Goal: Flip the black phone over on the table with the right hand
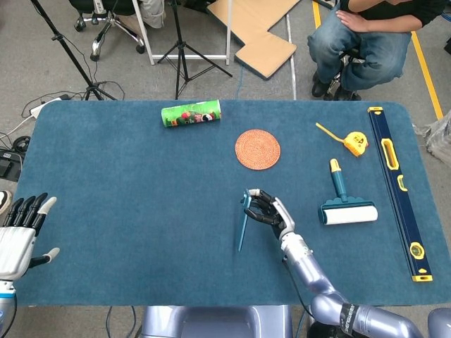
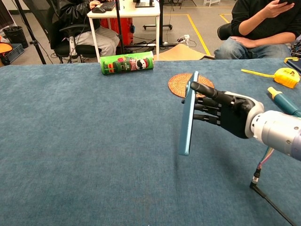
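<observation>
The phone [image 2: 189, 115] stands upright on its long axis above the blue table [image 2: 70, 141], its light-blue back facing left in the chest view. In the head view the phone [image 1: 242, 224] shows only as a thin edge. My right hand [image 2: 225, 110] holds it from the right side, dark fingers stretched against its hidden face and one finger at the top edge. That right hand [image 1: 271, 211] sits near the table's middle, just right of the phone. My left hand [image 1: 17, 236] hangs open at the table's left edge, fingers spread, holding nothing.
A green chip can [image 1: 191, 113] lies at the back, with a round orange coaster [image 1: 257, 149] right of it. A lint roller [image 1: 345, 204], yellow tape measure [image 1: 354, 143] and long level [image 1: 396, 190] lie to the right. A person [image 1: 359, 35] sits beyond the far edge.
</observation>
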You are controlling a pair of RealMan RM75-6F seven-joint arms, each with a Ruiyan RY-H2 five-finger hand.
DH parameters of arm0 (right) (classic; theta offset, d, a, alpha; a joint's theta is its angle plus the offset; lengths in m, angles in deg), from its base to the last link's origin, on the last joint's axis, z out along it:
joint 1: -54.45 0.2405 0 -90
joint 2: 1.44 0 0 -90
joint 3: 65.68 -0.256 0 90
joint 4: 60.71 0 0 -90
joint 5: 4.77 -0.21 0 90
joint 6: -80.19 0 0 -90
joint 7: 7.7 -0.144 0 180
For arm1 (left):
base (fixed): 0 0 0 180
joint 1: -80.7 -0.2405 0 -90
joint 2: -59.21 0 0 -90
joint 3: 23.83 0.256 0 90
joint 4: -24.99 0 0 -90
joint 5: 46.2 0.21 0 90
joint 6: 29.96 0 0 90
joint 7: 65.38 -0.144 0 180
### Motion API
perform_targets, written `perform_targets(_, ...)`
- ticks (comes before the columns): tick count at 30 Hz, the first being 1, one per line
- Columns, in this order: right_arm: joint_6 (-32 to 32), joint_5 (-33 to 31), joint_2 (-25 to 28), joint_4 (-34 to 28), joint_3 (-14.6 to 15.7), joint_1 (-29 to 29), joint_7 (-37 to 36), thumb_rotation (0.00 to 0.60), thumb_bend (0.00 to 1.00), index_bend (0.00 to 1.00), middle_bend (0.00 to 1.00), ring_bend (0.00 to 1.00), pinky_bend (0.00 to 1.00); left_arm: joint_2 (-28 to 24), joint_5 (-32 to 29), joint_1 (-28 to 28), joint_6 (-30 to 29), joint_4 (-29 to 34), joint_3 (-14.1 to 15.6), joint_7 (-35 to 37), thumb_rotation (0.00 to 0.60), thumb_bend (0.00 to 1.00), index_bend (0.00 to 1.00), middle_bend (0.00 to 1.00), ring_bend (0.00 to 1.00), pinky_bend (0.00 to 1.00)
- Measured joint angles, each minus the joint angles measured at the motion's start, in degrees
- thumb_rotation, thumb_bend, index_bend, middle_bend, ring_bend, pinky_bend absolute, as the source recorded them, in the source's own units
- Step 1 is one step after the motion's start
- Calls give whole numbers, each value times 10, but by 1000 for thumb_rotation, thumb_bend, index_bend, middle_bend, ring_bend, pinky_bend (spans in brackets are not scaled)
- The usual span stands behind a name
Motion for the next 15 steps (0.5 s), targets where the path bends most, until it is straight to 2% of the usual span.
perform_targets(4,-1,12,3,4,-2,-18,-59,600,327,403,421,130,210,0,2,-1,-1,1,1,-2,600,0,0,0,0,0)
perform_targets(6,-2,21,4,9,-3,-26,-90,600,317,312,330,92,191,1,2,-1,-2,2,1,-3,600,0,0,0,0,0)
perform_targets(8,-3,32,5,15,-1,-32,-111,600,211,154,165,21,95,1,3,-2,-3,2,2,-3,600,0,0,0,0,0)
perform_targets(10,-3,51,5,26,5,-36,-124,600,110,79,68,0,20,1,3,-2,-4,2,2,-4,600,0,0,0,0,0)
perform_targets(15,19,92,-2,56,21,-43,-138,600,87,46,4,0,0,1,3,-4,-5,3,2,-5,600,0,0,0,0,0)
